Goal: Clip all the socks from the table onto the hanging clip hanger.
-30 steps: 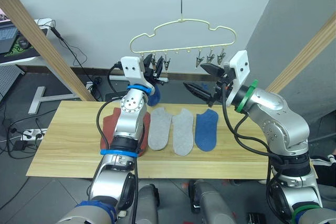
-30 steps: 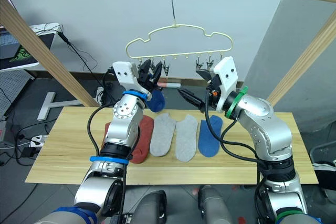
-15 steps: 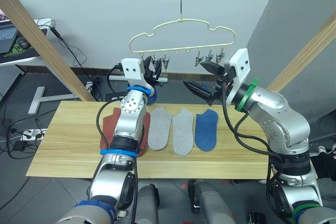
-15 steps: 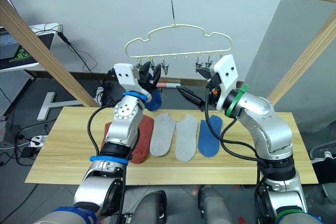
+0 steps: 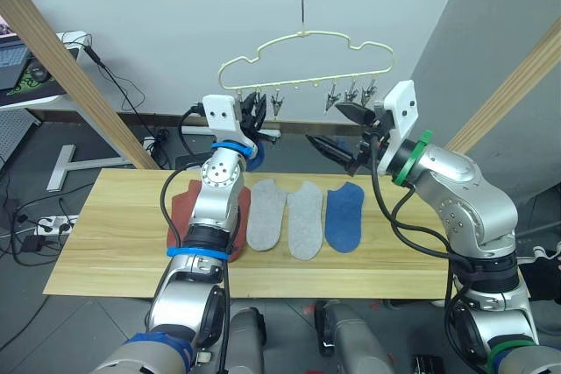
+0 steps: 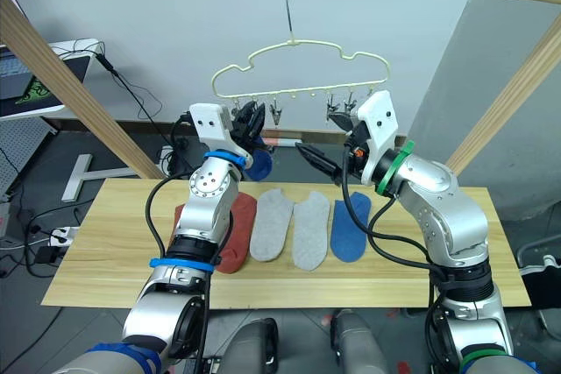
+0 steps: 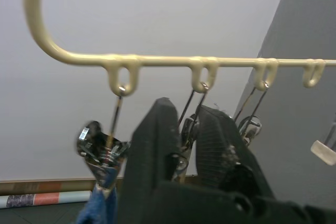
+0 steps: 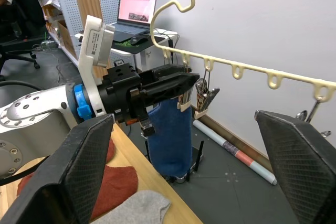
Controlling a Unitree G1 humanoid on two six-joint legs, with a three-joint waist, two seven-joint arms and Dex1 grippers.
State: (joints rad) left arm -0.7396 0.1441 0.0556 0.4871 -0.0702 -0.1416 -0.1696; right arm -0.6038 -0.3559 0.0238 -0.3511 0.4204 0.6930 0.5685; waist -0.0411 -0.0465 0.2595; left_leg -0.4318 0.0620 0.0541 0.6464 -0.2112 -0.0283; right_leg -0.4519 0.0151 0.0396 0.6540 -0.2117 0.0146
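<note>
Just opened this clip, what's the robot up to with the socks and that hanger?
The robot is clipping socks onto the pale-yellow clip hanger hung from a wooden pole. One blue sock already hangs from the clip at the hanger's left end, and the left hand is shut on the clip next to it. The right hand hovers open near the hanger's right clips. Two rust-red socks, two grey socks and a second blue sock lie on the table.

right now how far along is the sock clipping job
Done: one blue sock hangs from an end clip of the clip hanger. In hand: nothing; left tool is at the clips, right tool open and empty. Left: two grey socks, another blue sock and the rust-red socks on the table.
</note>
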